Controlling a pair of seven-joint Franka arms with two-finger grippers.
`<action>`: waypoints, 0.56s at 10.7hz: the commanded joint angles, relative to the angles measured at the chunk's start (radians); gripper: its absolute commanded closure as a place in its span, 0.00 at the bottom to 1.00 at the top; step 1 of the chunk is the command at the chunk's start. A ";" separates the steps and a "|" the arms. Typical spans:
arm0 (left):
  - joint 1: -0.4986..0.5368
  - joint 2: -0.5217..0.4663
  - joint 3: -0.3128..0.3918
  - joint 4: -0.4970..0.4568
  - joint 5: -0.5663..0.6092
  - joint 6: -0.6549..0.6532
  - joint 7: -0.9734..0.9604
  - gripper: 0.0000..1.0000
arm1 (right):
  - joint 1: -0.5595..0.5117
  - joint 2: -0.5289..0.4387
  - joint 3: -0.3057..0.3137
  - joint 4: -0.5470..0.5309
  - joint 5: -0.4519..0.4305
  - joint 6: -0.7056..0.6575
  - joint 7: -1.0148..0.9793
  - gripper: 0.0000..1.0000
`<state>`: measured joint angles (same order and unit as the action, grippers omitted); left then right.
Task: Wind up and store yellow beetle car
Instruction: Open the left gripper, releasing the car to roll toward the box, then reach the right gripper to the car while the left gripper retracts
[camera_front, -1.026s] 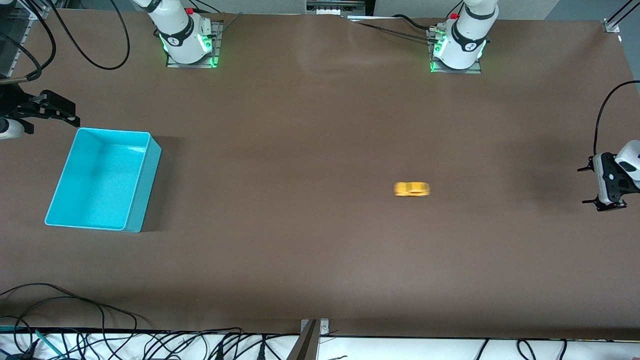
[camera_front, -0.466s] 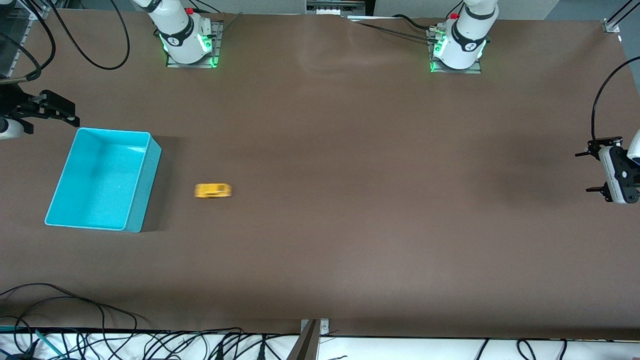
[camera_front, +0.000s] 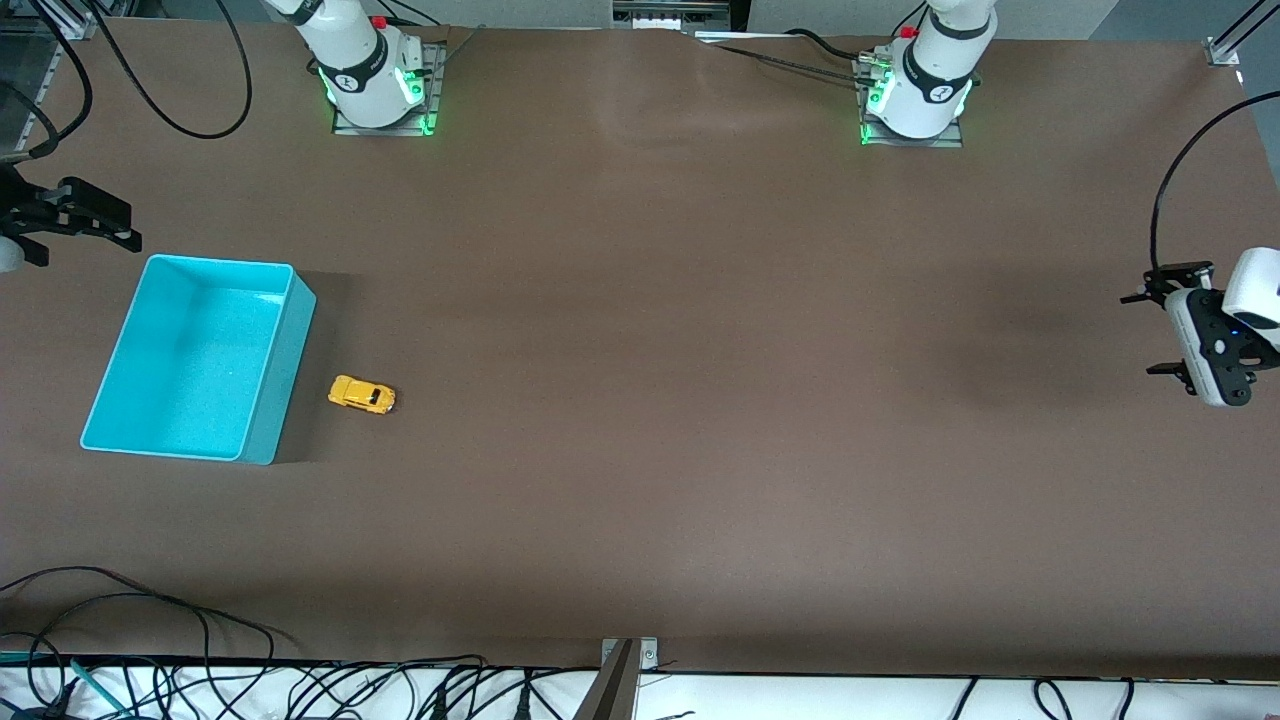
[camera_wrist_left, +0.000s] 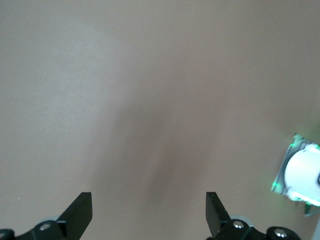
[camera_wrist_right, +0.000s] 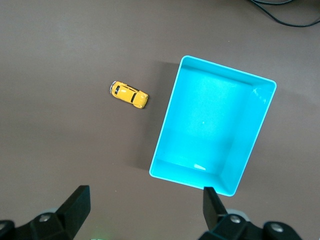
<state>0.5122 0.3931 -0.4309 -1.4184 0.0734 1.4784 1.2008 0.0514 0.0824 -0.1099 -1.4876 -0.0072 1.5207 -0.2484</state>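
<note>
The yellow beetle car (camera_front: 361, 394) has rolled across the surface (camera_front: 700, 400) and now sits just beside the turquoise bin (camera_front: 290, 345); left hand (camera_front: 1163, 333) and right hand (camera_front: 88, 222) hover open.

1. A broad brown worktop (camera_front: 660, 300) fills the room's middle, its surface plain and matte.
2. A turquoise bin (camera_front: 290, 350) stands on it toward the right arm's end, open at the top.
3. The yellow beetle car (camera_front: 361, 394) sits on its wheels on the worktop just beside the bin's long wall, apart from it, on the side toward the left arm's end.
4. Two white arm bases (camera_front: 370, 75) are bolted along the edge farthest from the front camera.
</note>
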 joint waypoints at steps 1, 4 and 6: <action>0.002 -0.005 -0.081 0.059 -0.014 -0.111 -0.213 0.00 | -0.004 -0.003 -0.004 0.003 0.015 0.003 -0.020 0.00; -0.003 -0.068 -0.181 0.064 -0.015 -0.164 -0.472 0.00 | -0.001 0.008 -0.004 0.001 0.013 -0.008 -0.009 0.00; -0.145 -0.166 -0.079 0.032 -0.015 -0.159 -0.599 0.00 | 0.001 0.029 -0.004 0.001 0.015 -0.001 -0.015 0.00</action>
<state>0.4562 0.3161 -0.5962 -1.3571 0.0726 1.3286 0.6753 0.0523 0.0975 -0.1104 -1.4900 -0.0068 1.5197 -0.2485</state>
